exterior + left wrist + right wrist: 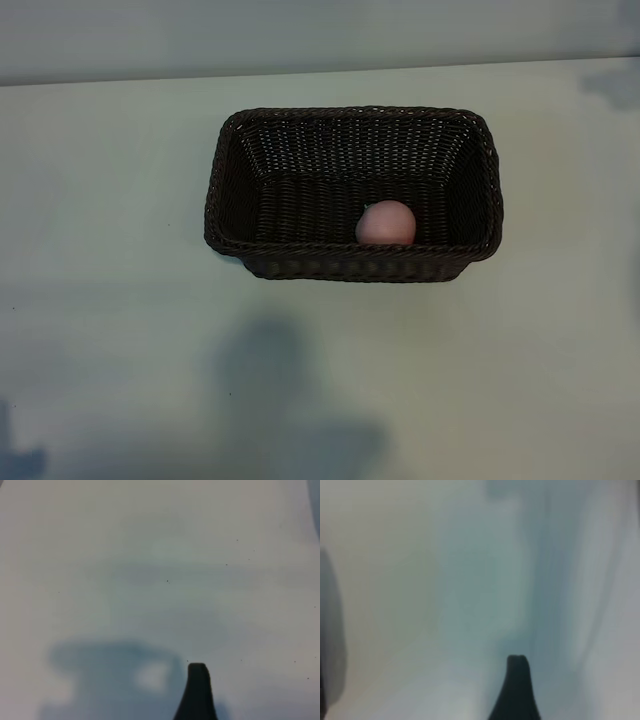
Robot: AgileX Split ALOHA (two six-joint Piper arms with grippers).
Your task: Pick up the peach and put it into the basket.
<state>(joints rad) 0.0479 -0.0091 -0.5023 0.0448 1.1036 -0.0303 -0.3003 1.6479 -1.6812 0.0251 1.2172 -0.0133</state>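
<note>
A dark woven wicker basket (352,262) holds a smooth matt peach (386,223).

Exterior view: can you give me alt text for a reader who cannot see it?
A pale pink peach lies inside a dark brown woven basket, against its near wall toward the right, on a pale table seen steeply from above. No arm or gripper appears in this view, only soft shadows on the table.

A test bench: plain pale tabletop (120,330) against a blank wall (300,30).
</note>
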